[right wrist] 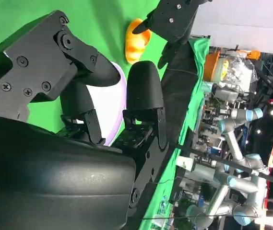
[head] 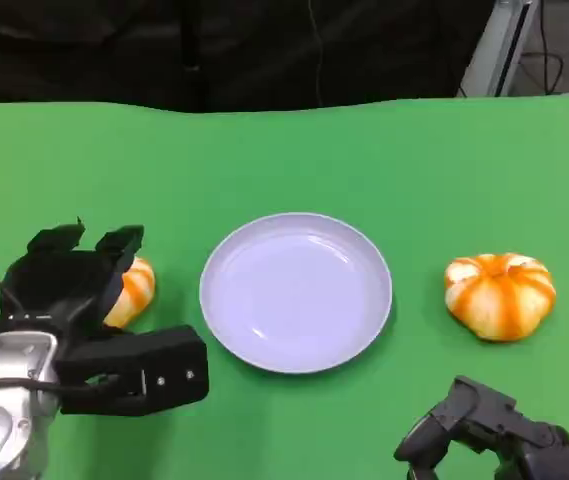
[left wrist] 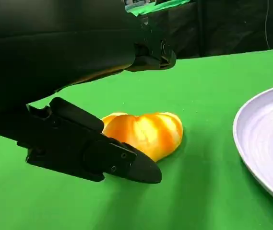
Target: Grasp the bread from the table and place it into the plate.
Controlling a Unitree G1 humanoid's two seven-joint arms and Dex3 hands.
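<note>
An orange-and-white striped bread (head: 134, 289) lies on the green table left of the pale plate (head: 226, 337). My left hand (head: 76, 290) is over and around it, with fingers on its far side and the thumb (left wrist: 98, 153) low at its near side. In the left wrist view the bread (left wrist: 147, 132) rests on the cloth between them with a gap above it, so nothing grips it. A second striped bread (head: 500, 294) sits right of the plate. My right hand (head: 484, 432) rests near the table's front edge, fingers nearly closed and holding nothing.
The plate (left wrist: 266, 139) has nothing in it. A dark backdrop runs behind the far edge of the table (head: 294, 150). The right wrist view shows the left bread (right wrist: 135, 40) beneath my left hand (right wrist: 174, 17), with the plate (right wrist: 112, 103) nearer.
</note>
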